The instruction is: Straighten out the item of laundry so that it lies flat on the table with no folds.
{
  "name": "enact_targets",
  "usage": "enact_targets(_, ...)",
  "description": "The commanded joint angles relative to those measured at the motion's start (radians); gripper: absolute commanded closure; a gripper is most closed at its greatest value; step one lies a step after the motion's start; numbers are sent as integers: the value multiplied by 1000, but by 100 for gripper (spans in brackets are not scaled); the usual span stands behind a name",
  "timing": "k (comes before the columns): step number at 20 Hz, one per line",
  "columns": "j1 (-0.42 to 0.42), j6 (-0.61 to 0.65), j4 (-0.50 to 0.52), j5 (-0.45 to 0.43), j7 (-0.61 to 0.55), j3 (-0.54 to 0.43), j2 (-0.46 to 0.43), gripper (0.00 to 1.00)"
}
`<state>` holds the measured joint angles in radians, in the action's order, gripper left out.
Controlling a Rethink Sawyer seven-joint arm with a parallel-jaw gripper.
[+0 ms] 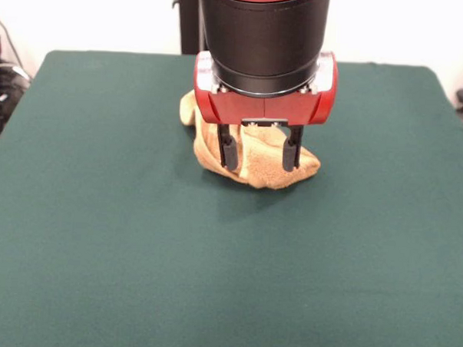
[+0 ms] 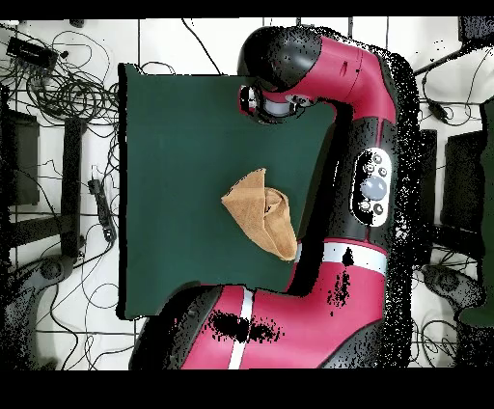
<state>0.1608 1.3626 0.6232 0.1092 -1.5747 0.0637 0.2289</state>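
The item of laundry (image 1: 307, 166), a golden yellow-orange towel, lies crumpled and folded over itself slightly behind the middle of the dark green table (image 1: 99, 214). From overhead the towel (image 2: 260, 214) looks like a folded wedge near the middle of the table (image 2: 174, 145). My gripper (image 1: 260, 158) hangs well in front of the towel, open. Its two black fingers (image 1: 229, 150) stand wide apart. The tips do not touch the cloth. The red gripper body hides the towel's back part. Overhead, the arm borders the towel and the gripper itself shows.
Bare green cloth surrounds the towel on every side in the front view. Tangled cables (image 2: 58, 87) and dark gear lie on the floor beyond the table's left edge overhead. Black equipment (image 1: 1, 86) sits off the table at the left in the front view.
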Motion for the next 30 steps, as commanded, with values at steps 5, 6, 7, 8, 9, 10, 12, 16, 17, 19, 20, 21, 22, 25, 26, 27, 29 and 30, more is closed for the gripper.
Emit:
enact_targets(5,-41,-117,178,8,-170,-52,48,0)
enact_targets(6,-41,-119,180,9,-170,-53,49,0)
enact_targets(7,-40,-121,182,10,-170,-53,49,0)
enact_targets(8,-39,-127,187,12,-171,-55,50,0)
enact_targets(9,-38,-138,196,16,-171,-60,52,0)
enact_targets(10,-36,-148,205,20,-171,-64,54,0)
enact_targets(12,-37,-167,217,15,-167,-63,56,0)
enact_targets(16,-36,-174,229,15,-165,-63,62,0)
enact_targets(17,-36,-173,231,15,-164,-64,63,0)
enact_targets(19,-36,-173,231,14,-164,-64,64,0)
enact_targets(20,-36,-172,231,14,-164,-65,64,0)
enact_targets(21,-35,-171,229,15,-165,-65,63,0)
enact_targets(22,-35,-169,227,15,-168,-64,63,0)
enact_targets(25,-34,-166,221,20,-181,-64,65,0)
enact_targets(26,-33,-159,216,21,-182,-65,65,0)
enact_targets(27,-33,-153,212,21,-182,-64,65,0)
enact_targets(29,-32,-146,207,20,-180,-64,64,0)
enact_targets(30,-31,-151,211,20,-178,-65,65,0)
